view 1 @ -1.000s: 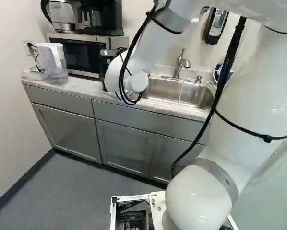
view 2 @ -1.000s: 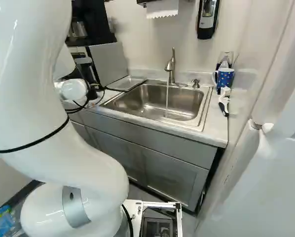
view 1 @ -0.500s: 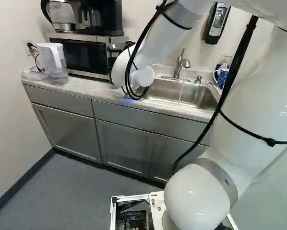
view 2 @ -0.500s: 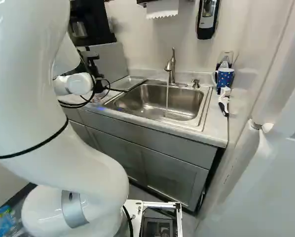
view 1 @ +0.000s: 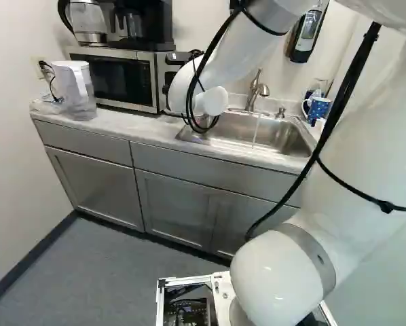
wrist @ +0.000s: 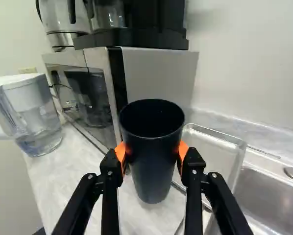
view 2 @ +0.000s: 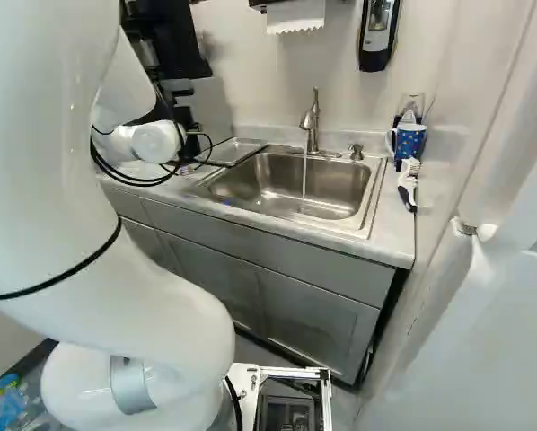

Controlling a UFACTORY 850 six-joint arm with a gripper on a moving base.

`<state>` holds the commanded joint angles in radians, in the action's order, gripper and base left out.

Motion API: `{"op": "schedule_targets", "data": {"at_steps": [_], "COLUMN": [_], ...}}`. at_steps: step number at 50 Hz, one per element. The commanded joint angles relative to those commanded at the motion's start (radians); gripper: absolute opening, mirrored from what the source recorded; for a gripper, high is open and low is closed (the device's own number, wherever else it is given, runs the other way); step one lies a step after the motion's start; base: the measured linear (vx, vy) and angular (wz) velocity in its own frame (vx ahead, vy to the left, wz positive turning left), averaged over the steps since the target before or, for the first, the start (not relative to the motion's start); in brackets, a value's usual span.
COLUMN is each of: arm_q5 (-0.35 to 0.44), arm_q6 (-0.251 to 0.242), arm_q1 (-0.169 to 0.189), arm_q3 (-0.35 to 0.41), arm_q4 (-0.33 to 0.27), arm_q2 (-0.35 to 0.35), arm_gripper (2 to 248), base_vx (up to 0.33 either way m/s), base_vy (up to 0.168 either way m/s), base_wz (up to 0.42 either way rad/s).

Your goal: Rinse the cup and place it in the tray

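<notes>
While the tap (view 2: 311, 121) runs, I can see the tool (wrist: 152, 154) clamping the cup (wrist: 153, 174) upright from 2 sides, near the tray (wrist: 216, 149), presumably keeping its mouth clear for water.

The tray (wrist: 215, 152) lies between microwave (wrist: 158, 73) and sink (wrist: 266, 196), seemingly on the counter (wrist: 63, 176).

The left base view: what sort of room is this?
It looks like a small kitchen or break room, perhaps in an office. A microwave and a pitcher stand on the counter, and a steel sink is set into it.
</notes>
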<state>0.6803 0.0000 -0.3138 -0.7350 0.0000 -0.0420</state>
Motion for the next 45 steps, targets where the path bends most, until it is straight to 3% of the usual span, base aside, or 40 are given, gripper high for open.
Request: {"op": "schedule_targets", "data": {"at_steps": [45], "arm_q5": [0.0], "arm_q6": [0.0], "arm_q1": [0.139], "arm_q3": [0.012], "arm_q4": [0.0], "arm_q2": [-0.03], "arm_gripper": [121], "base_vx": [0.0], "base_vy": [0.0], "base_wz": [0.0]}}
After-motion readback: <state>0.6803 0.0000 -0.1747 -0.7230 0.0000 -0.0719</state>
